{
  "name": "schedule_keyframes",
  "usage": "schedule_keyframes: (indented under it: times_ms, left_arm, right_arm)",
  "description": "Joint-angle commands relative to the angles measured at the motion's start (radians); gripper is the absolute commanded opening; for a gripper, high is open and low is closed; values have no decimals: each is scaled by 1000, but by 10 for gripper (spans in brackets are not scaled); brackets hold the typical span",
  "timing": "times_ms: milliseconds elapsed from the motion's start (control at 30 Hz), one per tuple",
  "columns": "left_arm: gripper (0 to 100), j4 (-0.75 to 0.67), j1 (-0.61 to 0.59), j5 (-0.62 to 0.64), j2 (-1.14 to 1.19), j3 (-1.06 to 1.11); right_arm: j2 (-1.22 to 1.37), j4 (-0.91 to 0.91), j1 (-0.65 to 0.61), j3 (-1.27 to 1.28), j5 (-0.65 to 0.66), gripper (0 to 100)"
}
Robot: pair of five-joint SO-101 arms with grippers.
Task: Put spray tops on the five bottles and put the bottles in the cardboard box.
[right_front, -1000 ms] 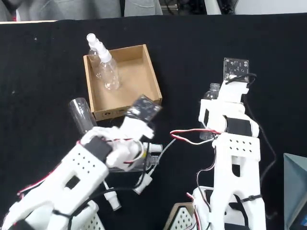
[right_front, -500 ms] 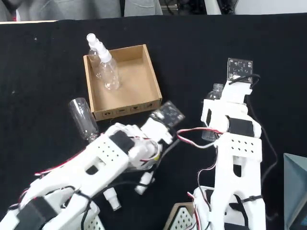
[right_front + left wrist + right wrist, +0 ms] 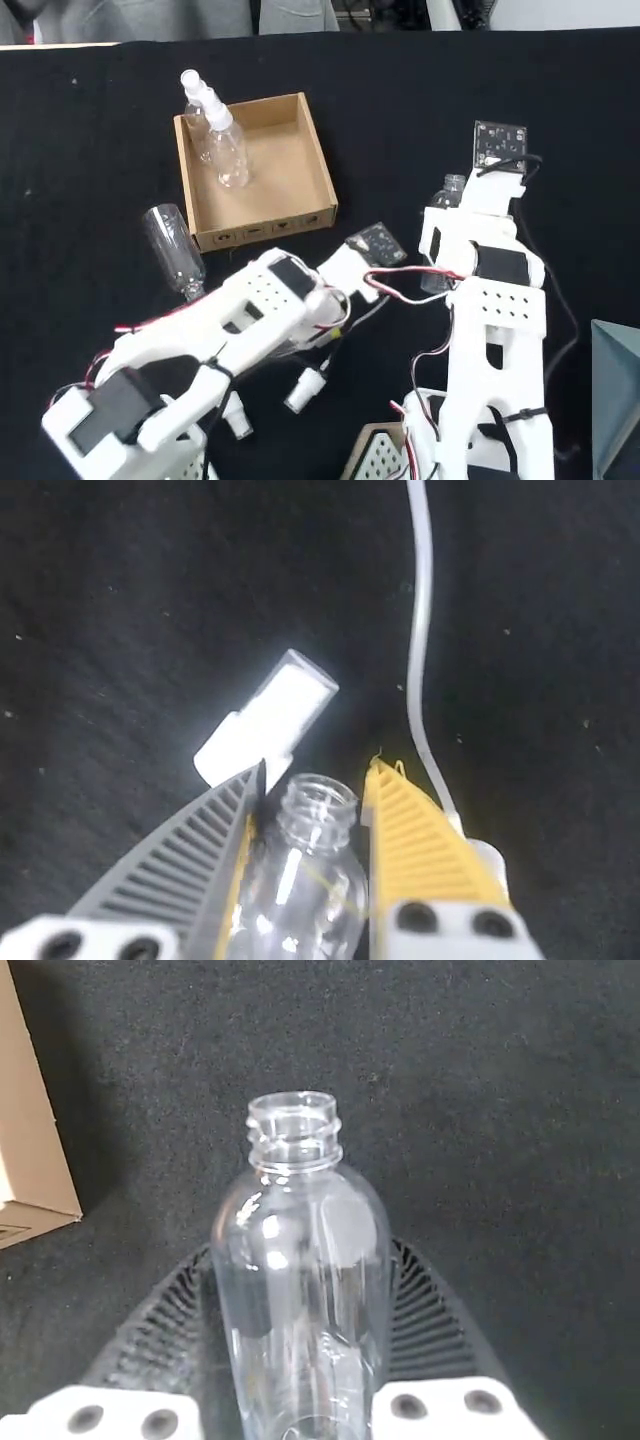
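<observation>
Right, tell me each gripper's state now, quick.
Left gripper: closed on a clear topless plastic bottle.
Right gripper: closed on a second clear topless plastic bottle.

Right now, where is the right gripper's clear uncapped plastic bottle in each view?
High view: clear uncapped plastic bottle right of centre, against the right arm.
Right wrist view: centre, between the right gripper's jaws.
Left wrist view: a different bottle, in the left gripper.
Shared landmark: brown cardboard box, in high and right wrist views.
</observation>
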Motion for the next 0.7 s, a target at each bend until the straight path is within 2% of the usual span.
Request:
schedule_keyframes:
  times_ms: [0,233,433,667]
  left_arm:
    - [159,-5,4,-6,78,-58]
    - [151,-5,2,-3,121,-59]
    - [27,-5,2,-9,121,-59]
    - [31,14,-7,-9,118,-51]
  right_arm:
    - [-45,-26,23,-4,-8,53]
    - [-45,-26,21,-4,-8,53]
    - [-44,-26,21,-2,-8,53]
    - [-44,-26,21,-2,-8,53]
